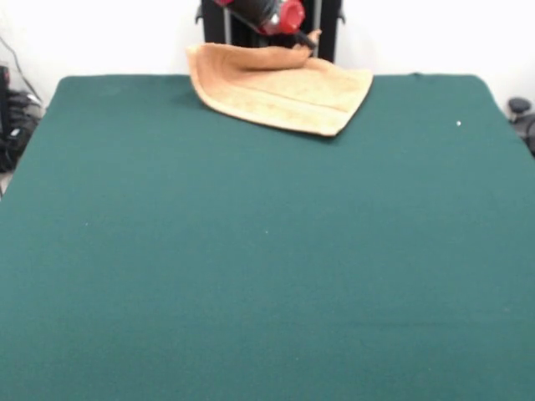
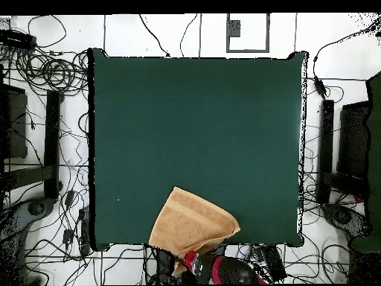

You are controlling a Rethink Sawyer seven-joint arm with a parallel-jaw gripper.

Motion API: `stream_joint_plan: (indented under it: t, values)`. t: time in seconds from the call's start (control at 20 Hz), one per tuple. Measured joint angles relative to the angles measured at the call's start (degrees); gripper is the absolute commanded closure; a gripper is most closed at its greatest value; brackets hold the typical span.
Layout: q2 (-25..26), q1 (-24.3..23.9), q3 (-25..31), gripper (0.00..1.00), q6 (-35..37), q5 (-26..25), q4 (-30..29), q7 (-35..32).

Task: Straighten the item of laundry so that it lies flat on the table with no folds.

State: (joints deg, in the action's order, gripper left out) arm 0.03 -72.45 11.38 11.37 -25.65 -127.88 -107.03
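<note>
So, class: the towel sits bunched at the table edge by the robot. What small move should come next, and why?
Probably draw the towel inward, toward the middle of the table. It lies at the very edge, part seeming to overhang, with one corner pulled up by the gripper. The open green felt beyond gives room to spread it flat.

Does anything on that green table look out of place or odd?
Yes. The towel sits bunched at the table's edge beside the robot, part of it apparently hanging over that edge. One corner is lifted at the gripper, so it does not lie flat.

Red-and-black arm (image 1: 272, 14), rounded casing
</note>
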Motion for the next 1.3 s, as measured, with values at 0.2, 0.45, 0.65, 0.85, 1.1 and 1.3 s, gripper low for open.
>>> stream_joint_plan:
  t: [0.2, 0.45, 0.65, 0.85, 1.1, 1.3]
  values:
    - [0.03, -4.2, 0.84, 1.0, -0.18, -0.73, -1.51, 0.0]
    - [-1.11, -6.85, 2.1, 1.0, -1.41, -0.74, -3.83, 0.0]
    - [-4.22, -4.52, 4.59, 1.0, -1.43, 0.21, -6.05, 0.0]
    - [-5.76, -2.06, 7.83, 1.0, -1.43, 2.47, -6.29, -0.01]
    - [-5.6, -0.83, 11.14, 1.0, -1.43, 4.66, -6.23, -0.01]
    - [-5.5, -0.63, 13.45, 1.0, -1.42, 5.26, -6.15, -0.01]
